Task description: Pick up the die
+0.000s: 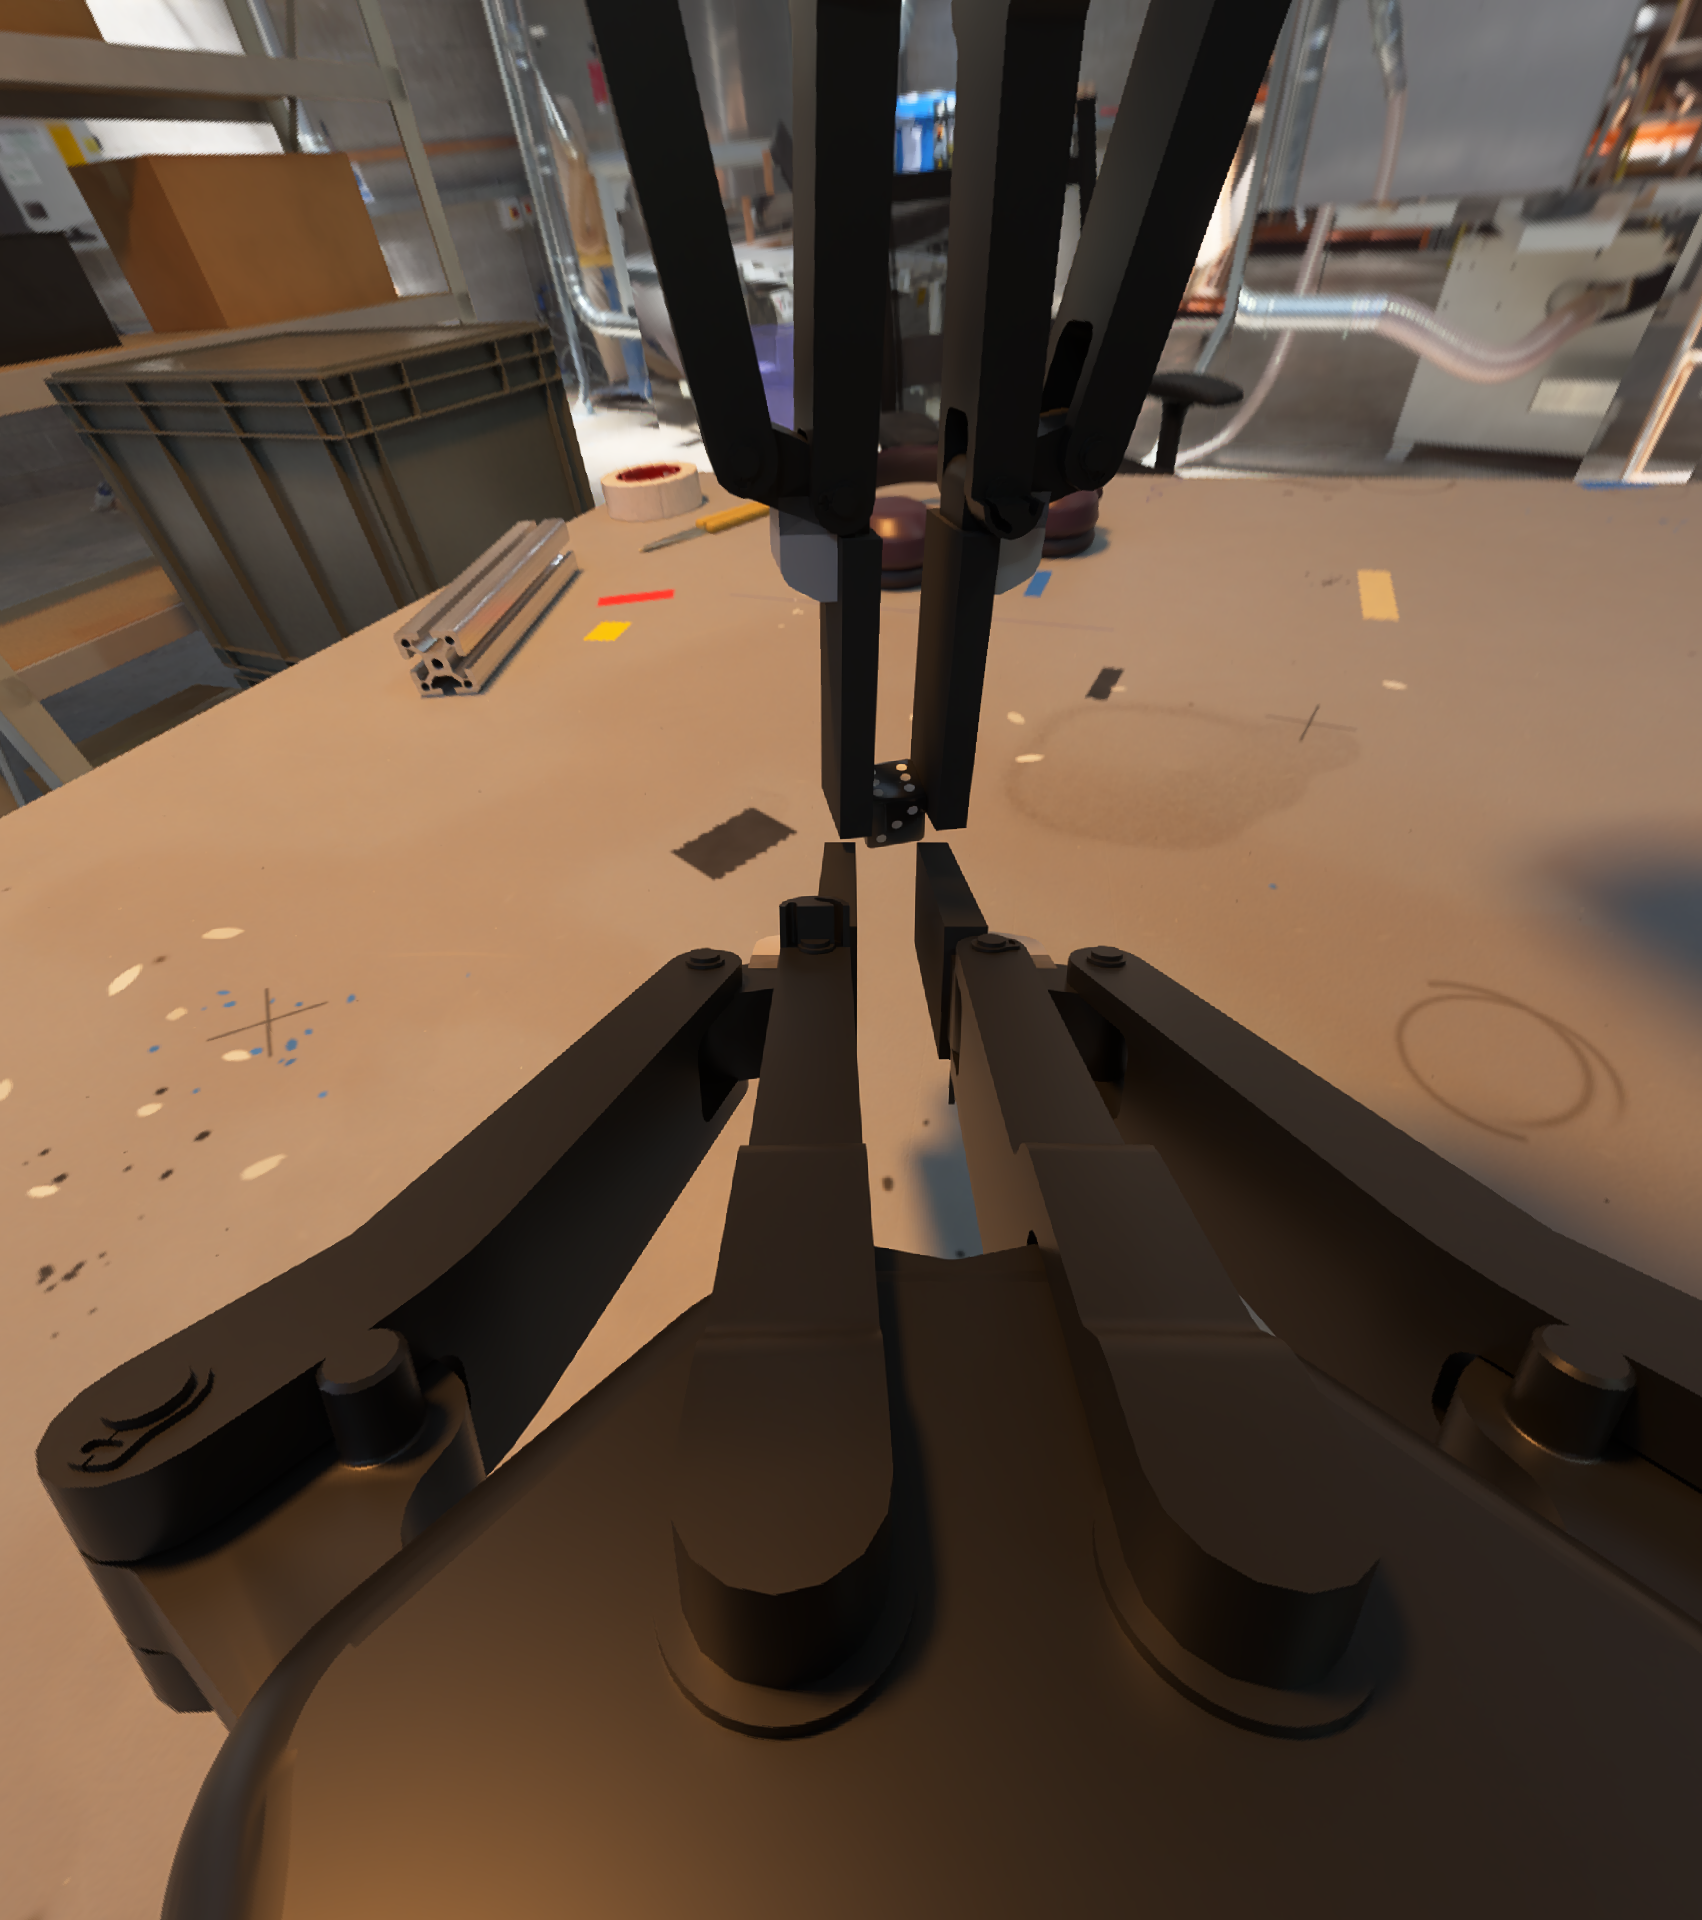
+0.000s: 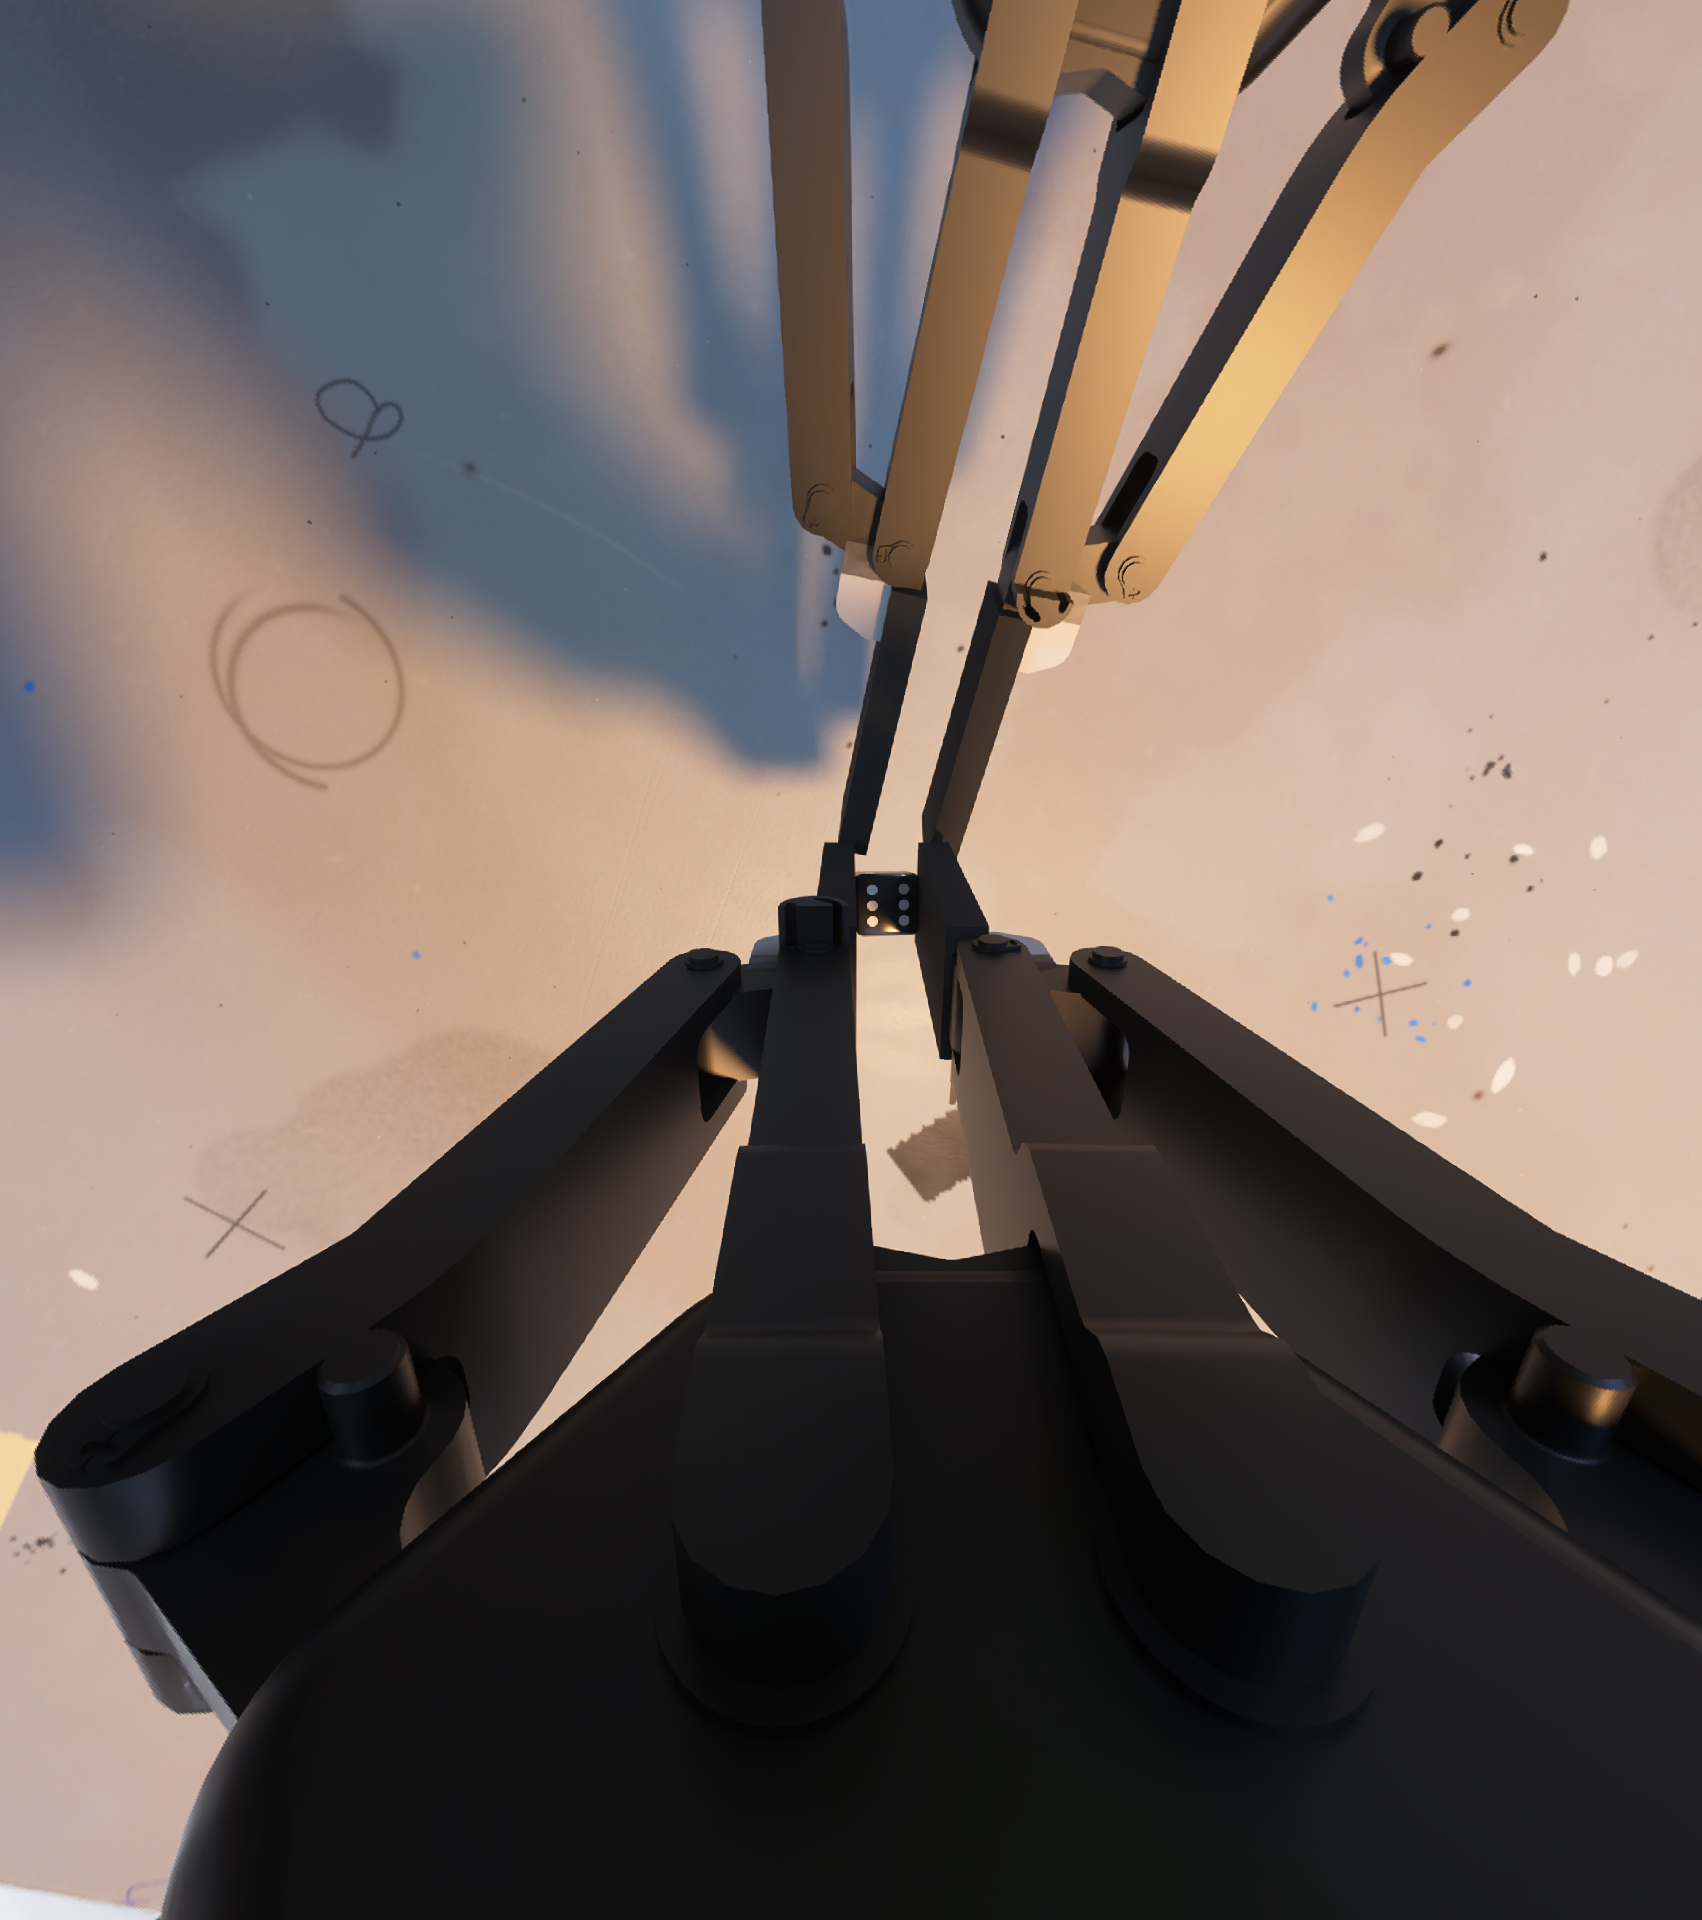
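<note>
The die (image 2: 886,902) is small and black with white pips. My right gripper (image 2: 886,868) is shut on it, with the die between its fingertips. In the left wrist view the die (image 1: 895,805) sits at the tips of the right gripper (image 1: 895,821), which reaches down from above. My left gripper (image 1: 885,864) points at the die from just in front. Its jaws stand a narrow gap apart with nothing between them. Its fingers (image 2: 862,769) also show from the top of the right wrist view. The die does not touch the table (image 1: 1242,987).
An aluminium profile (image 1: 488,613), a tape roll (image 1: 652,488) and a screwdriver (image 1: 712,523) lie at the far left of the table. A grey crate (image 1: 307,457) stands beyond the edge. Tape marks and pen marks dot the tabletop.
</note>
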Controlling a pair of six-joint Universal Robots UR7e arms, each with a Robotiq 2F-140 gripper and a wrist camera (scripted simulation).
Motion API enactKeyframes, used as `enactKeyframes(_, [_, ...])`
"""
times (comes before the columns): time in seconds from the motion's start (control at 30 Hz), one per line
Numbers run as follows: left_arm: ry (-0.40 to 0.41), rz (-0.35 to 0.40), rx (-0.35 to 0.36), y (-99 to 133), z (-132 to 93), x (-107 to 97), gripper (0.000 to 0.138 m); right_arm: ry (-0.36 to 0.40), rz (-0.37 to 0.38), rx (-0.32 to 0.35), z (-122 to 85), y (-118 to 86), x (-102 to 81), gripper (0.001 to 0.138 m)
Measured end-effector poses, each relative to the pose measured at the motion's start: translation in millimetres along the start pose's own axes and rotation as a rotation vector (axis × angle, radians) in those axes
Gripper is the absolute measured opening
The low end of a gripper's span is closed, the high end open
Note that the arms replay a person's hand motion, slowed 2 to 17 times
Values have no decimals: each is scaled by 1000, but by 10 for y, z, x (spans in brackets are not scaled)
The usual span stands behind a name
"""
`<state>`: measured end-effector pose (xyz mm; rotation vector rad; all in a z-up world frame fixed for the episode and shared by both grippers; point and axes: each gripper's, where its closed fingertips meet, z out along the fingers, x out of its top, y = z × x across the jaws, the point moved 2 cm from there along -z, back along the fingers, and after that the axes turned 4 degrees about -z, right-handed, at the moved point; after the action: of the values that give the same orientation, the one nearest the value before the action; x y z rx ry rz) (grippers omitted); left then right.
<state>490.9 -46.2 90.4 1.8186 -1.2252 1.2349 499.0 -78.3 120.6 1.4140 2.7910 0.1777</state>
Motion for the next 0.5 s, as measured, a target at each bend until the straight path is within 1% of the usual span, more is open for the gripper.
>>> enactKeyframes(0.23, [106, -74, -16, -36, -62, 146, 16, -36, -8, 38, -202, 64, -16, 16])
enactKeyframes(0.5, [203, -147, -56, -46, -115, 322, 16, -65, 9, 114, -424, 109, -14, 16])
